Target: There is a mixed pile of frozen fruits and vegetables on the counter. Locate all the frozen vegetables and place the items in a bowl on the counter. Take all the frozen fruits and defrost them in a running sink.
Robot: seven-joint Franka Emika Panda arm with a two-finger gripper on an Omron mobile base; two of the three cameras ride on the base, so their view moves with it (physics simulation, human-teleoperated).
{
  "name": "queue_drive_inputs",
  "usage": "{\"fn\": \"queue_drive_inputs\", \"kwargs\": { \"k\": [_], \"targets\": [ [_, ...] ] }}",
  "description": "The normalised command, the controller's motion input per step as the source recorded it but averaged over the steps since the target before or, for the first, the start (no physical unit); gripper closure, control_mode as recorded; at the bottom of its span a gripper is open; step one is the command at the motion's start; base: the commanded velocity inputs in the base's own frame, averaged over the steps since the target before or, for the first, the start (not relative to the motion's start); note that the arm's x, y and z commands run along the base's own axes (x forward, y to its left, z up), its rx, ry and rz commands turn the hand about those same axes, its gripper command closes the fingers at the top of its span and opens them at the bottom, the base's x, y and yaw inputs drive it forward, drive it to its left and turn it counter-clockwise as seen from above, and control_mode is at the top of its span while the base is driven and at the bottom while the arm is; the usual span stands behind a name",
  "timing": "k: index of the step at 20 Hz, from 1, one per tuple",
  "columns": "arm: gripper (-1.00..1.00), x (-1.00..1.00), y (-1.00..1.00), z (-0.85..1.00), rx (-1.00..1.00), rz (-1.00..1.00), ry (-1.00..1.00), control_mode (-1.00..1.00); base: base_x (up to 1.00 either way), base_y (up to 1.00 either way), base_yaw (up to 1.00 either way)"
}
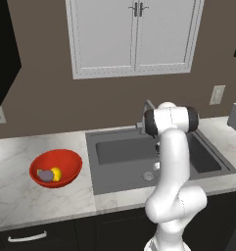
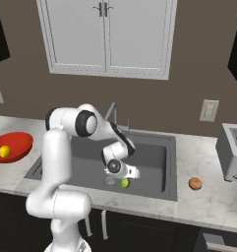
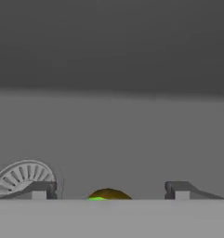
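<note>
The gripper (image 3: 108, 189) is standing wide open, gripping nothing; a bright green, glossy round lime (image 2: 124, 183) is lying on the sink (image 2: 149, 152) floor beside the drain (image 3: 21, 175).

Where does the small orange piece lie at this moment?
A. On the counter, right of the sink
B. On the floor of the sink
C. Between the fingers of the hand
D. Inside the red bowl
A: the orange piece lies on the counter, between the sink and the toaster.
</note>
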Motion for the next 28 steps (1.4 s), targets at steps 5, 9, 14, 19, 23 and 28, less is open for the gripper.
{"fn": "queue_drive_inputs", "kwargs": {
  "k": [5, 9, 14, 19, 23, 28],
  "targets": [
    [-1.0, -0.09, -0.33, 0.44, 0.13, 0.0, -0.23, -1.0, 0.0, 0.0, 0.0],
    [-1.0, -0.06, -0.39, 0.49, 0.15, 0.0, -0.24, -1.0, 0.0, 0.0, 0.0],
    [-1.0, 0.01, -0.27, 0.67, 0.1, 0.0, -0.17, -1.0, 0.0, 0.0, 0.0],
    [-1.0, 0.36, -0.01, 0.95, 0.04, -0.03, -0.01, -1.0, 0.0, 0.0, 0.0],
    [-1.0, 0.42, 0.06, 1.0, 0.19, -0.09, 0.15, -1.0, 0.0, 0.0, 0.0],
    [-1.0, 0.08, 0.03, 0.71, 0.32, -0.17, 0.32, -1.0, 0.0, 0.0, 0.0]
  ]
}}
